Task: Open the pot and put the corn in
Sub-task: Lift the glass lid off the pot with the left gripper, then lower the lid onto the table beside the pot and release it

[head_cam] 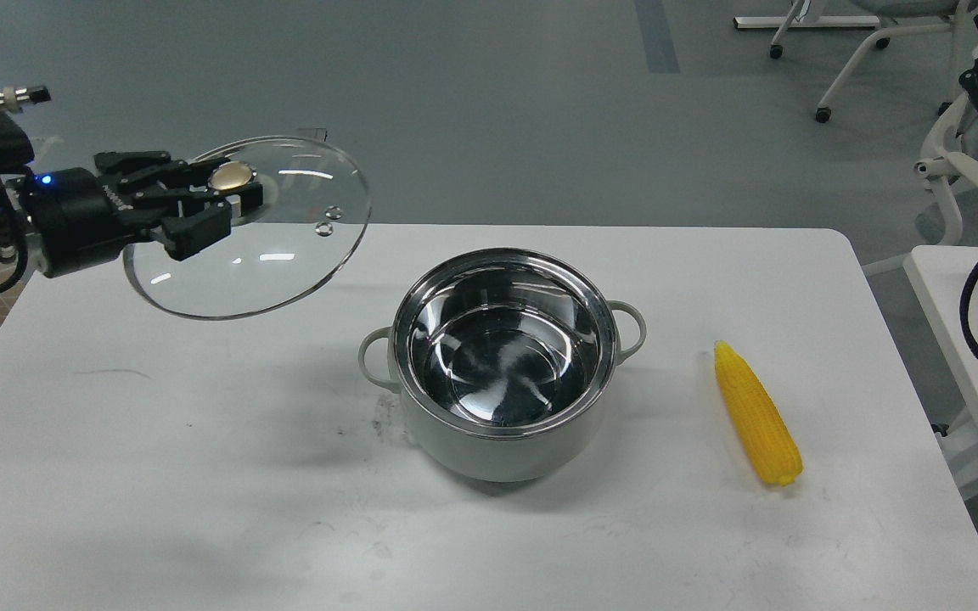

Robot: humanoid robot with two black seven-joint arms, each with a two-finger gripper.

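The pale grey-green pot point(502, 365) stands uncovered at the table's middle, its shiny steel inside empty. My left gripper point(230, 199) is shut on the gold knob point(231, 176) of the round glass lid point(277, 255) and holds the lid tilted in the air over the table's far left, apart from the pot. The bright yellow corn point(756, 413) lies on the table to the right of the pot, its pointed tip away from me. My right gripper is at the top right corner of the view.
The white table point(200, 475) carries only the pot and the corn. A second white table point(973, 339) with a black cable stands at the right edge. Chair legs and a stand are on the grey floor behind.
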